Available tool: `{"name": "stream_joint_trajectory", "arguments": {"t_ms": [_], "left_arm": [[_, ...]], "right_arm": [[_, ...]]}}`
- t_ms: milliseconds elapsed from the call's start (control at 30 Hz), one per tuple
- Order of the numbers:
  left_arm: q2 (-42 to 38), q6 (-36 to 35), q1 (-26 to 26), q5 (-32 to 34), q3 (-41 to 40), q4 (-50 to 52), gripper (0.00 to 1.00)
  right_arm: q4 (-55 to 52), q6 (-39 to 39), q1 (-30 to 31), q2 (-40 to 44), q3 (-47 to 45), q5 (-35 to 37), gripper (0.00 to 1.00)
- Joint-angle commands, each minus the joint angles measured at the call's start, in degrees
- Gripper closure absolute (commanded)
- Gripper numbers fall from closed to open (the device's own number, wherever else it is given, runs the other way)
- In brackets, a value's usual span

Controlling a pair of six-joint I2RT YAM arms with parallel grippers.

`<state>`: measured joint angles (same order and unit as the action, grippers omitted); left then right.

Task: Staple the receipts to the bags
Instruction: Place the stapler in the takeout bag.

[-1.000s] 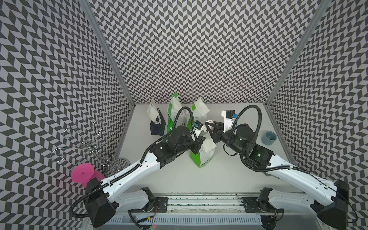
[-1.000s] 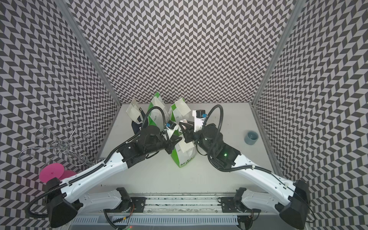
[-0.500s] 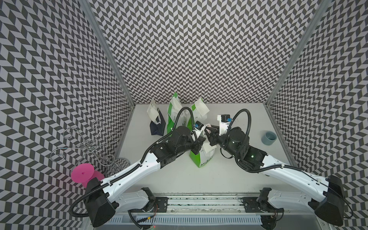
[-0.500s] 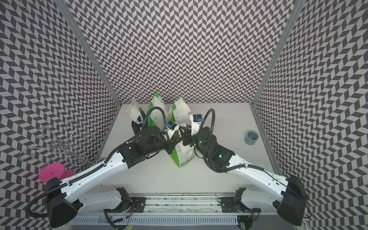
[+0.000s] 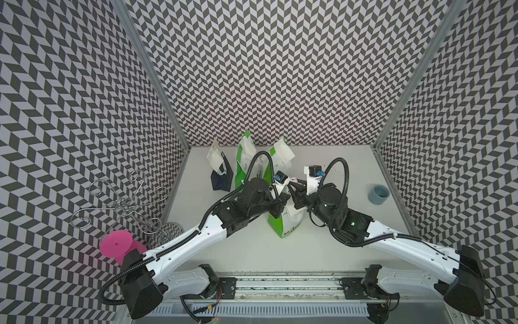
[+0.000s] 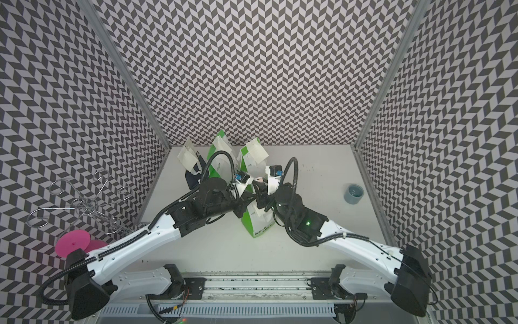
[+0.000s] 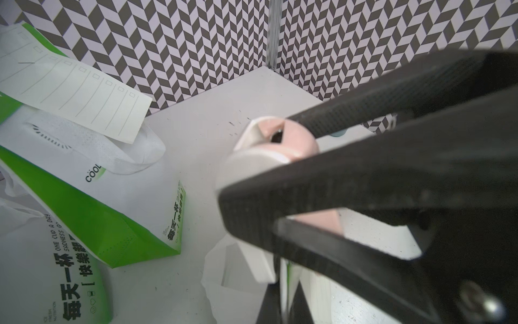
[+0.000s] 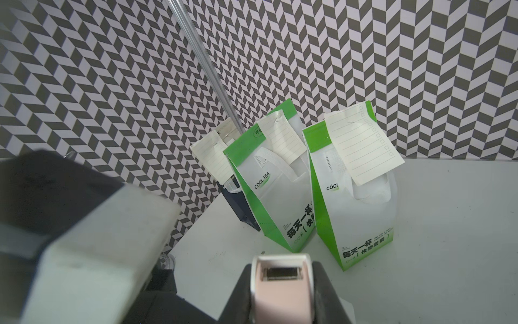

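Since the front bag (image 5: pixel 286 227) looks like light, soft paper, likely to crease and tip, its stiffer top edge is the place to hold. In both top views it stands mid-surface (image 5: pixel 252 246). The left fingers (image 5: pixel 282 199) are clenched on that top edge, and the right fingers (image 5: pixel 296 196) grasp the stapler (image 5: pixel 294 181) just beside it. The left wrist view leaves it unclear whether a receipt lies in the pinch. In the right wrist view the stapler sits between the right fingers, with the rear bags (image 8: pixel 277 202) and their receipts (image 8: pixel 364 146) well apart.
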<state>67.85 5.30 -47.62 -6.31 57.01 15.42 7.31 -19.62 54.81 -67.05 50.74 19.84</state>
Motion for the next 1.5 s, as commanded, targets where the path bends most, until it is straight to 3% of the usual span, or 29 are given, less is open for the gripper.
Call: {"name": "stream_joint_trajectory", "arguments": {"t_ms": [0,400,700,1000,1467], "left_arm": [[0.39,0.58,-0.02,-1.73,1.49,-1.43,1.0],[2.8,4.83,0.34,-6.82,4.19,1.68,1.0],[2.06,11.41,3.68,-16.69,4.42,-0.72,1.0],[2.03,13.82,5.37,-20.96,3.86,-2.09,1.0],[2.54,13.84,6.83,-21.51,3.91,-2.54,1.0]], "right_arm": [[3.67,1.84,0.51,1.72,-1.14,2.05,0.87],[11.48,8.94,0.59,5.06,-1.53,3.67,0.87],[15.19,9.46,0.57,3.88,-3.92,3.3,0.87],[15.67,9.54,0.62,2.63,-3.72,1.88,0.87],[13.99,9.08,0.9,3.01,-4.07,1.87,0.87]]}}
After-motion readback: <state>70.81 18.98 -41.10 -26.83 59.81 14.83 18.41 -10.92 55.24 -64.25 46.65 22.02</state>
